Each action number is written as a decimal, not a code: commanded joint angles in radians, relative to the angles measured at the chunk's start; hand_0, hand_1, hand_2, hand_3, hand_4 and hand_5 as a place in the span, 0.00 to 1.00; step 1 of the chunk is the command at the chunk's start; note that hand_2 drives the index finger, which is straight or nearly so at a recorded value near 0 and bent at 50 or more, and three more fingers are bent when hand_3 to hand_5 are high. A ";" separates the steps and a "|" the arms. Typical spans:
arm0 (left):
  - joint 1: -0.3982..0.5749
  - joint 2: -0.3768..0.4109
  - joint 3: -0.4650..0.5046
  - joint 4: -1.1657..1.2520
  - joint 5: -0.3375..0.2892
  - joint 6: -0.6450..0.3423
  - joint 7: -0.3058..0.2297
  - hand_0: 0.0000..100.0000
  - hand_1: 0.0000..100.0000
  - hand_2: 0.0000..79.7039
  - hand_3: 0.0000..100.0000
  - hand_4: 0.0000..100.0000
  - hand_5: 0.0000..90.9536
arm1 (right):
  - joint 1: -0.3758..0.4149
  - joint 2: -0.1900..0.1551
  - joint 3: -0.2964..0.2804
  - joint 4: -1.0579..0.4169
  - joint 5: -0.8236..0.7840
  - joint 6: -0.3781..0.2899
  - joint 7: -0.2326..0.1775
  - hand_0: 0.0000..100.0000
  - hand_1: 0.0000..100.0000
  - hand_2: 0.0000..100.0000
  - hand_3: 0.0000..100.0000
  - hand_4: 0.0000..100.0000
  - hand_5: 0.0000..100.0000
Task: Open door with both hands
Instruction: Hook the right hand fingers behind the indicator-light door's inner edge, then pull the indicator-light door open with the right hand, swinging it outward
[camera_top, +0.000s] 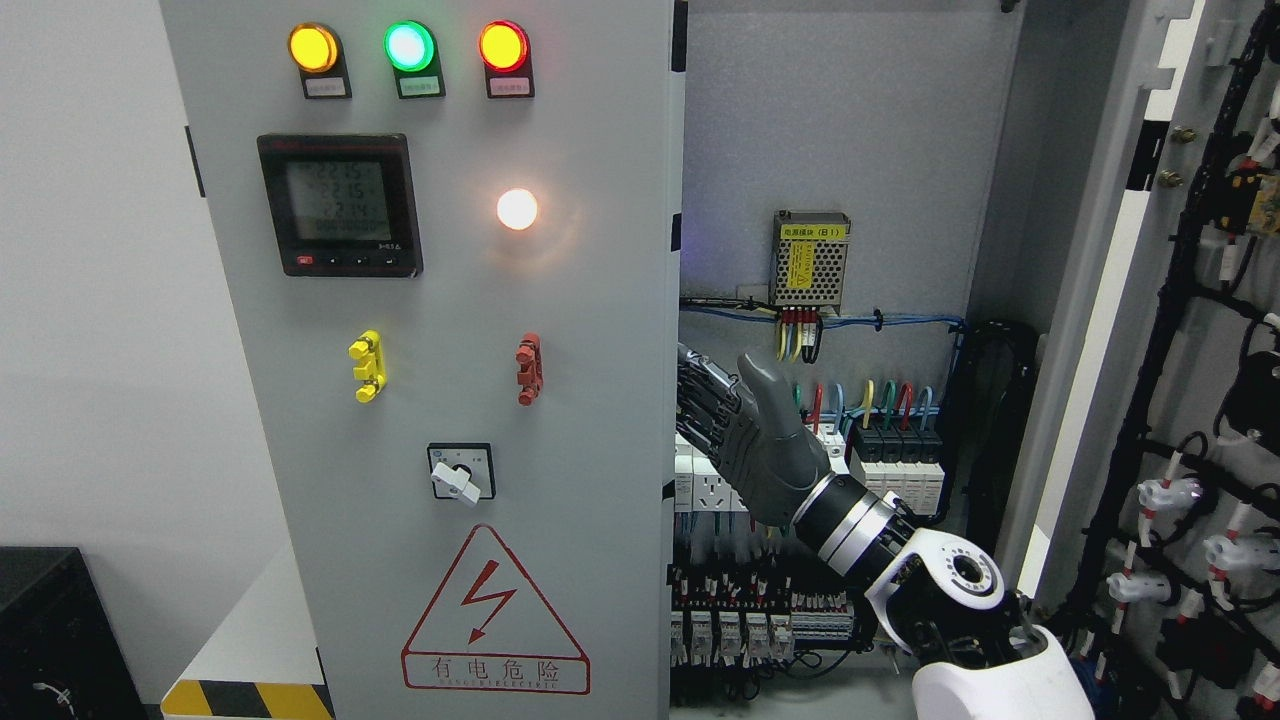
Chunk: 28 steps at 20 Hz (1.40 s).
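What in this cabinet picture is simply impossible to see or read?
Head view:
- Right hand: its fingertips go behind the left door edge, so the grip is hidden.
- Left arm: out of frame.
- Meter digits: too blurred to read.
- Labels under the lamps: too small.
- Right door: cut off by the picture's edge.

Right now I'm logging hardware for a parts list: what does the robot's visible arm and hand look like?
The right hand is dark grey, with black segmented fingers. Behind it sits a wrist of silver and black rings, then a glossy white forearm shell with a round black joint.
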 joint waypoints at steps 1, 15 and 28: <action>0.000 0.000 0.000 0.000 0.000 -0.004 0.001 0.00 0.00 0.00 0.00 0.00 0.00 | -0.002 0.000 0.007 0.000 -0.002 -0.003 0.001 0.00 0.00 0.00 0.00 0.00 0.00; 0.000 0.000 0.000 0.000 0.000 -0.004 0.001 0.00 0.00 0.00 0.00 0.00 0.00 | -0.019 0.006 0.005 0.007 -0.001 0.000 0.082 0.00 0.00 0.00 0.00 0.00 0.00; 0.000 0.000 0.000 0.000 0.000 -0.006 0.001 0.00 0.00 0.00 0.00 0.00 0.00 | 0.104 0.001 0.084 -0.159 -0.032 -0.003 0.090 0.00 0.00 0.00 0.00 0.00 0.00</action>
